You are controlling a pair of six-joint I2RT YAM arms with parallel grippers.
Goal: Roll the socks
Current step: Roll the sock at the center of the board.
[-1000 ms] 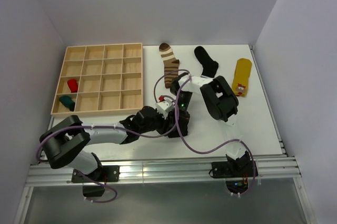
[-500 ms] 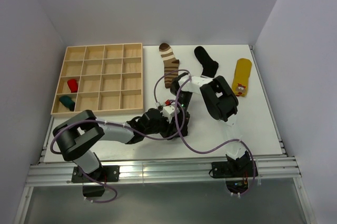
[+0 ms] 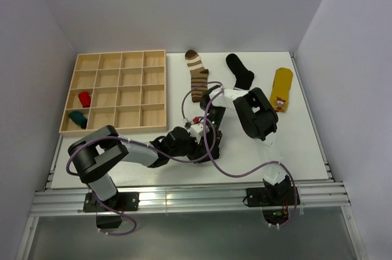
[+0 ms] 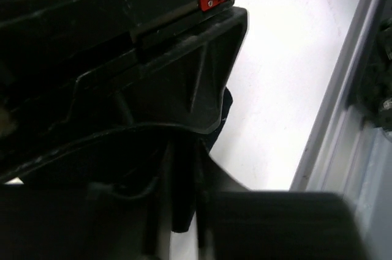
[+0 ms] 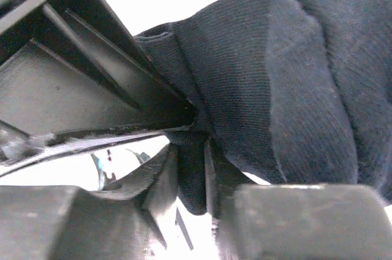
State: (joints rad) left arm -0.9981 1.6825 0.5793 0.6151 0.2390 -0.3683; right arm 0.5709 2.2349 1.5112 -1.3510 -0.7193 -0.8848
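A black sock (image 5: pixel 288 76) lies bunched between my two grippers near the table's front middle. My right gripper (image 5: pixel 193 180) is shut on a fold of it. In the left wrist view my left gripper (image 4: pixel 184 211) pinches a dark strip of the same sock (image 4: pixel 225 107), with the right gripper's body filling the frame above. From the top, left gripper (image 3: pixel 197 142) and right gripper (image 3: pixel 212 130) touch and hide the sock. A brown-and-cream striped sock (image 3: pixel 196 75), a plain black sock (image 3: pixel 240 70) and a yellow sock (image 3: pixel 282 89) lie flat at the back.
A wooden compartment tray (image 3: pixel 122 54) stands at the back left, with a red roll (image 3: pixel 84 98) and a teal roll (image 3: pixel 78 118) in its left cells. Purple cables loop around both arms. A metal rail (image 3: pixel 184 199) runs along the table's near edge.
My left arm has swung its elbow to the right and its jaws have closed in on the black sock. The right gripper has stayed in place, holding the sock.
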